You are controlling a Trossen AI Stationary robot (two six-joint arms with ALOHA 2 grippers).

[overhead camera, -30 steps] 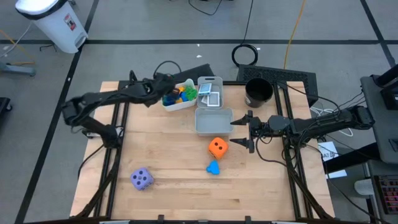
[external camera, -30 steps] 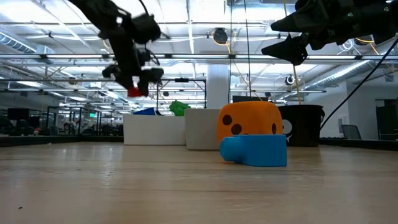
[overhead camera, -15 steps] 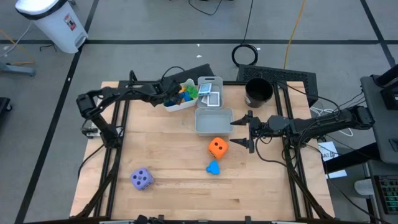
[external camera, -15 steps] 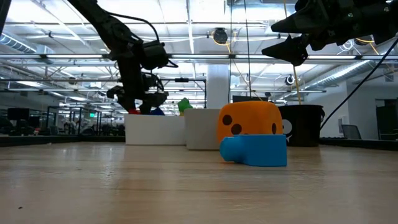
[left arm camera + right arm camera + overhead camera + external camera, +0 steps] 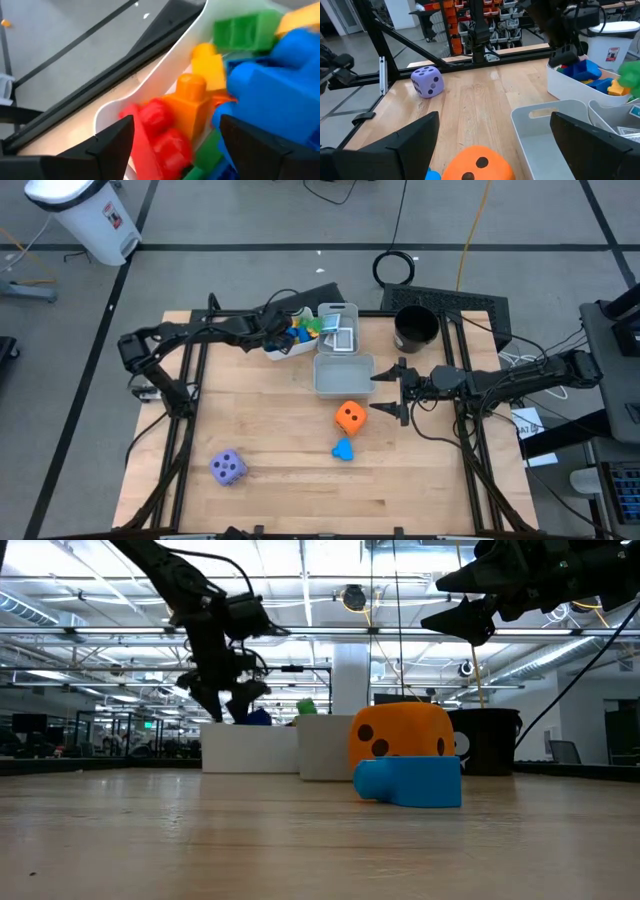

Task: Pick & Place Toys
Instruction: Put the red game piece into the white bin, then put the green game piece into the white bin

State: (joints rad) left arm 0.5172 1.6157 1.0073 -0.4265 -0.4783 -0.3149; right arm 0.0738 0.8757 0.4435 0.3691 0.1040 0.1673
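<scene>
My left gripper [image 5: 278,332] hangs open, slanting down into the white bin [image 5: 283,348] at the table's far side. The bin holds several toy blocks. In the left wrist view a red block [image 5: 160,132] lies in it between the two spread fingers, beside an orange block [image 5: 192,102], blue blocks [image 5: 280,95] and a green one [image 5: 245,30]. My right gripper [image 5: 378,392] stands open and level above the table, right of the orange die [image 5: 349,417]. A blue block [image 5: 343,449] and a purple die [image 5: 228,468] rest on the table.
An empty grey bin [image 5: 343,375] stands just far of the orange die. A bin with picture cards [image 5: 338,328] sits beside the white one, and a black cup [image 5: 415,328] stands at the far right. Bare wood lies between the purple die and the blue block.
My left gripper has sunk down to the white bin, shifting a little toward the table's right edge, and has rolled. It has opened and let go of the red block that it carried. The block now lies in the bin among the others.
</scene>
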